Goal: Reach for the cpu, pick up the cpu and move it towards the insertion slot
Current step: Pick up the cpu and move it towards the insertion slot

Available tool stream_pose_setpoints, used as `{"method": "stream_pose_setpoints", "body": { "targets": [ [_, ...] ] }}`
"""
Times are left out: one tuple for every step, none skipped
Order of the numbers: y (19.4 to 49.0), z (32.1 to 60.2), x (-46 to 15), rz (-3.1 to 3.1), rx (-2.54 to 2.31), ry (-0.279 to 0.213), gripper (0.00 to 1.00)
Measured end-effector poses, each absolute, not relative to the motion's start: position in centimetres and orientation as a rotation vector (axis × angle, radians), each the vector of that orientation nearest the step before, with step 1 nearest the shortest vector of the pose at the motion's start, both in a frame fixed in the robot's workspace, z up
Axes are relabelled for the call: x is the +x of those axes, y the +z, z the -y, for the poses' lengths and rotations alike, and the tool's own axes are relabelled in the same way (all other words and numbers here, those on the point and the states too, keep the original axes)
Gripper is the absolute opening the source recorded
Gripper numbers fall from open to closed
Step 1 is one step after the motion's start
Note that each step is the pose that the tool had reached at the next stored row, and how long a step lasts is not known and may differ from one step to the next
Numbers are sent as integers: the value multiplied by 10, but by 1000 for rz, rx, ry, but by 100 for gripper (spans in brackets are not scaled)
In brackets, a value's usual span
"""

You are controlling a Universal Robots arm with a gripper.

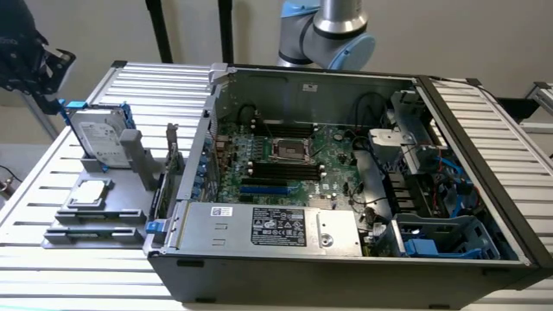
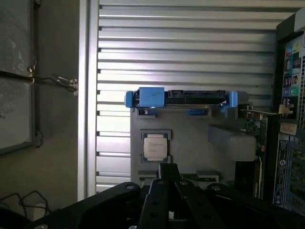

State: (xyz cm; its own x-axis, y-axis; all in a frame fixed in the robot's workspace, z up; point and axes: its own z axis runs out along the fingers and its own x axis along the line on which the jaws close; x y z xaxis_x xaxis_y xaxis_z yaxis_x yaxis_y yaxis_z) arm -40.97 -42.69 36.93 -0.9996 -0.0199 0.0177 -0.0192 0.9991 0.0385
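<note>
The cpu (image 1: 89, 193) is a small silver square chip lying flat in a recess of the grey fixture (image 1: 97, 219) at the exterior view's left, outside the computer case. The wrist view shows the cpu (image 2: 155, 146) from above. My gripper (image 2: 167, 167) hangs well above the fixture, its black fingers drawn together to a single tip close to the chip in the picture, with nothing between them. The insertion slot (image 1: 289, 150) is the silver-framed square socket with a dark centre on the green motherboard (image 1: 333, 170) inside the open case.
A silver hard drive with blue rails (image 1: 97, 136) stands upright at the fixture's far end, also visible from the wrist as the hard drive (image 2: 181, 98). The case's left wall (image 1: 194, 162) rises between fixture and motherboard. Cables and drive bays (image 1: 432, 188) crowd the case's right side.
</note>
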Motion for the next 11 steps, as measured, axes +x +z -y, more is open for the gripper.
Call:
{"method": "stream_pose_setpoints", "body": {
  "targets": [
    [368, 428, -410, 3122, 31, -60, 11],
    [368, 429, -411, 3121, 32, -60, 11],
    [367, 430, -412, 3120, 33, -60, 11],
    [366, 430, -413, 3120, 35, -60, 11],
    [365, 430, -414, 3120, 37, -60, 11],
    [364, 430, -415, 3120, 40, -60, 11],
    [364, 430, -417, 3120, 43, -60, 11],
    [363, 430, -418, 3120, 46, -59, 11],
    [362, 430, -418, 3120, 48, -59, 11],
    [362, 430, -418, 3120, 48, -59, 11],
    [362, 430, -418, 3120, 48, -59, 11]
  ]
}}
